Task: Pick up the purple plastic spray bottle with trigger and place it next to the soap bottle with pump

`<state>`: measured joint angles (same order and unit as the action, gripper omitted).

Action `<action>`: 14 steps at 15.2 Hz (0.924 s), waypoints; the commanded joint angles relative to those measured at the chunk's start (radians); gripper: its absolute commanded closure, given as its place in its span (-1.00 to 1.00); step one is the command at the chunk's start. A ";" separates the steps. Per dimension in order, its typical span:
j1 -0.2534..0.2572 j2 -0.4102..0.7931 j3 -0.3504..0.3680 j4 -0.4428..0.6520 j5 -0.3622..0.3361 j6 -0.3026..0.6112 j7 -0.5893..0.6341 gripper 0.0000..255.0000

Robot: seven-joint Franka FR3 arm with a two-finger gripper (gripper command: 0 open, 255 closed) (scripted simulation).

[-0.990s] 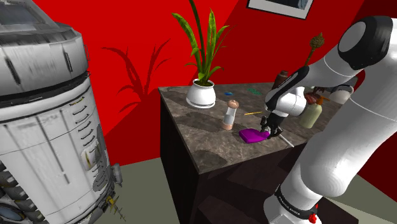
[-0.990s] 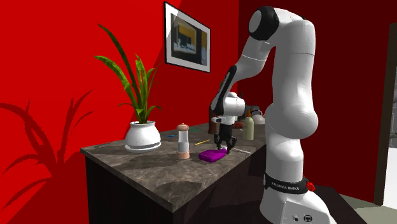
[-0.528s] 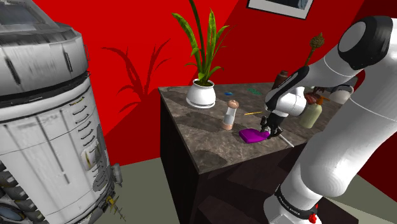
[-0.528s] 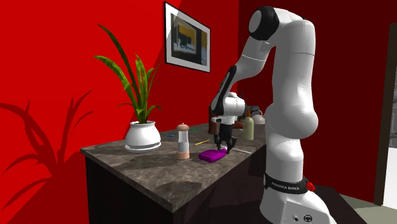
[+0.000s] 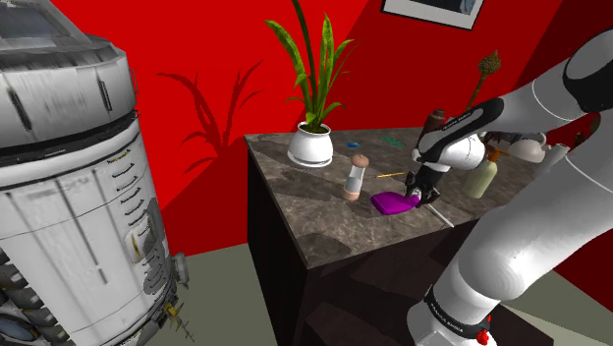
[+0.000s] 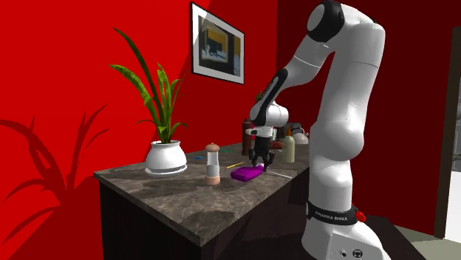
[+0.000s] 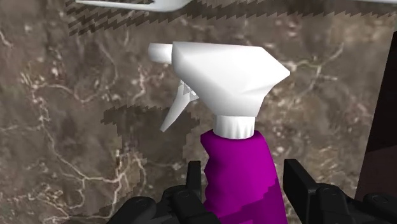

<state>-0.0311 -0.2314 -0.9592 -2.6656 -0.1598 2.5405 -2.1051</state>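
The gripper (image 7: 243, 168) is clamped on the purple spray bottle (image 5: 393, 203) — its black fingers (image 7: 194, 184) clasp the body just below the white trigger head (image 7: 229, 76), which points away from the hand. The bottle lies nearly flat, low over the marbled worktop (image 5: 314, 221), close to the edge on the stand's side. Its shadow sits off to one side in the wrist view, so I judge it barely clear of the stone. The soap bottle (image 5: 480, 177), pale with a pump on top, stands further along that same edge toward the wall, near but apart. The step in hand is the lift and carry. Raise the bottle enough for the trigger head to clear the surface before moving sideways. Keep the grip firm, since a hold this near the neck may let the body swing. Then travel along the edge — stopping short of the soap bottle so nothing knocks it, and set down just beside it
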 commanded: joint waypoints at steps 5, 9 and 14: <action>-0.067 -0.099 0.070 0.026 -0.084 -0.111 0.069 1.00; -0.096 -0.153 0.108 0.047 -0.111 -0.182 0.097 1.00; -0.120 -0.211 0.150 0.078 -0.129 -0.267 0.121 1.00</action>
<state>-0.1456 -0.4292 -0.8182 -2.5941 -0.2847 2.2930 -1.9888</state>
